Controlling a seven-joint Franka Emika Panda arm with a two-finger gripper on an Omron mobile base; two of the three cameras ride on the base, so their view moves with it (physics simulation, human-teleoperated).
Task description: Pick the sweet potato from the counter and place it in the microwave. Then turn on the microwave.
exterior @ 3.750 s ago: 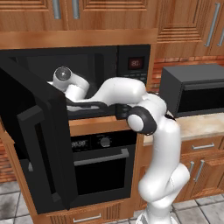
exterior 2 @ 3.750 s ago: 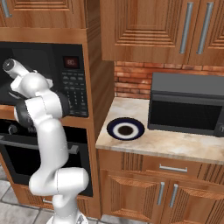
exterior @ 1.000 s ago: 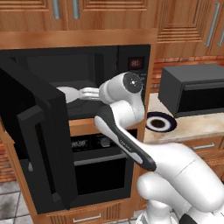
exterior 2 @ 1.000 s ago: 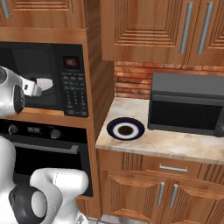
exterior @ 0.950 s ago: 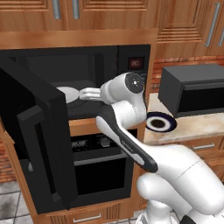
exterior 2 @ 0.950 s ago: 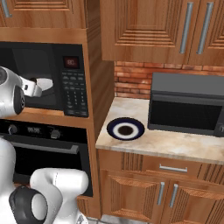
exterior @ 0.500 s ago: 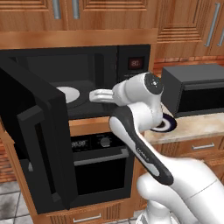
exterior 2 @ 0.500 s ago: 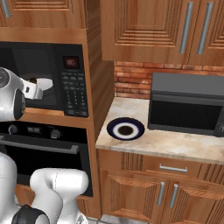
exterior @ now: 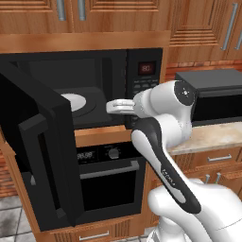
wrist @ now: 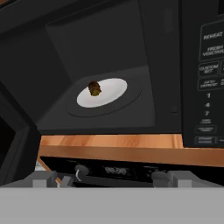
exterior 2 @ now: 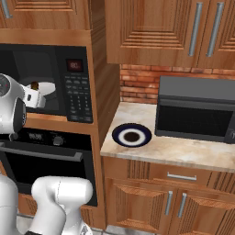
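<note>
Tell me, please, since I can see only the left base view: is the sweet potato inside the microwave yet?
Observer: Yes. The hand view shows the sweet potato lying on the white plate inside the microwave.
Operator: Thank you. Is it centred on the plate?
Observer: No, it lies off-centre, near one edge of the disc.
Operator: Is anything on the blue-rimmed plate beside the microwave?
Observer: The right base view shows the plate on the counter with only its own dark centre; nothing lies on it.
</note>
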